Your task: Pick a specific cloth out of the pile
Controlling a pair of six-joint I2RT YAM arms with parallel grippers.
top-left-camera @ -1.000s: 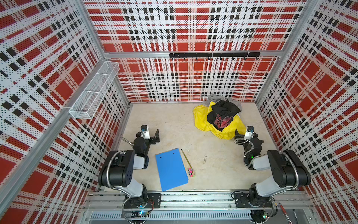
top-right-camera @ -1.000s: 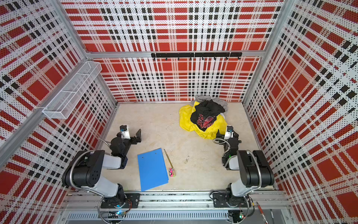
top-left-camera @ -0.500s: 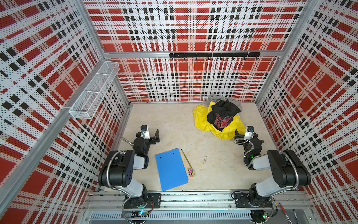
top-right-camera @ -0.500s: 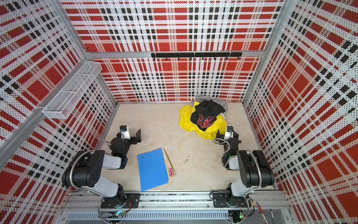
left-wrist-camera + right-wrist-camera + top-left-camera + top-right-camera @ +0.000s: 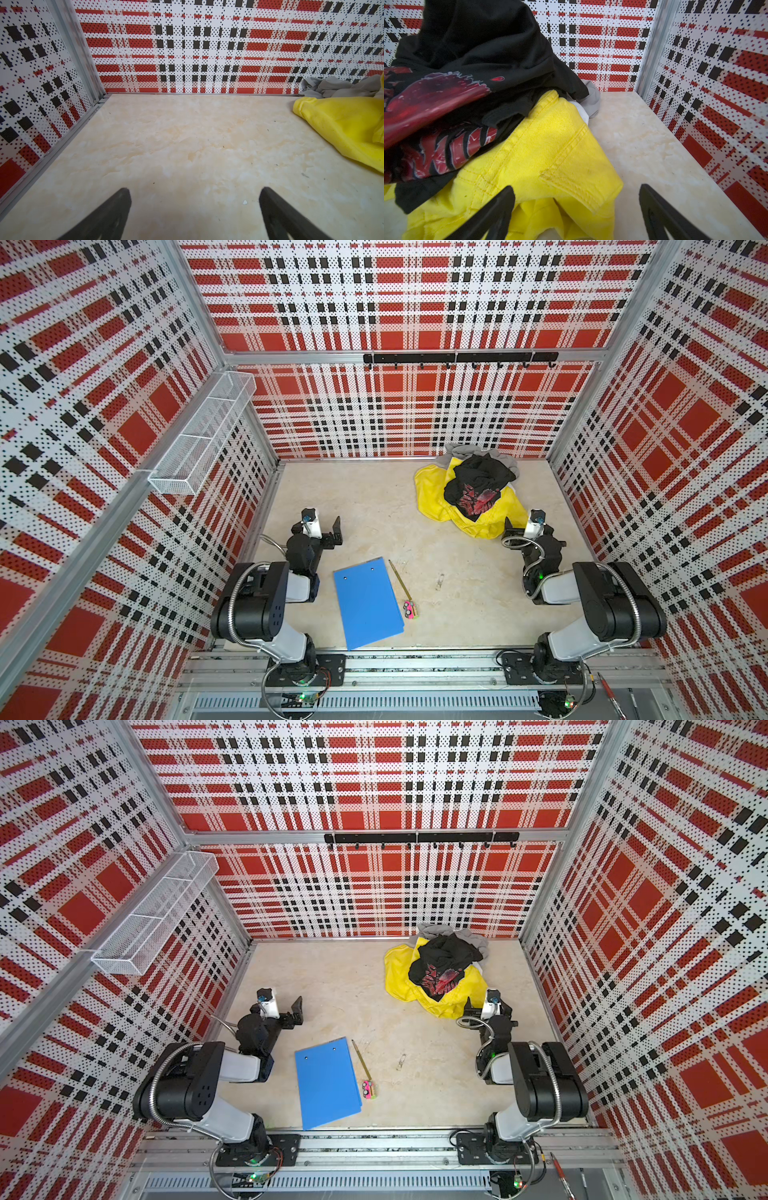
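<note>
Yellow, black, grey garments (image 5: 478, 483), one pile (image 5: 434, 499), left hand (image 5: 194, 189) wide, right hand (image 5: 576, 186) wide

robot lab cell: plaid perforated walls (image 5: 415, 302), aluminium frame (image 5: 291, 358), left arm (image 5: 266, 605), right arm (image 5: 615, 605) bolted to rail (image 5: 415, 666).

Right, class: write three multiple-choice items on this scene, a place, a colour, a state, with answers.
1. Where on the table is the pile? A near left; B far right; C centre.
2. What colour is the top garment? A white; B green; C black with red print.
3. How is the right gripper? A open; B shut on a shirt; C shut, empty.
Answers: B, it lies far back on the right; C, a black, red-printed one lies uppermost; A, its jaws stand wide apart.
</note>
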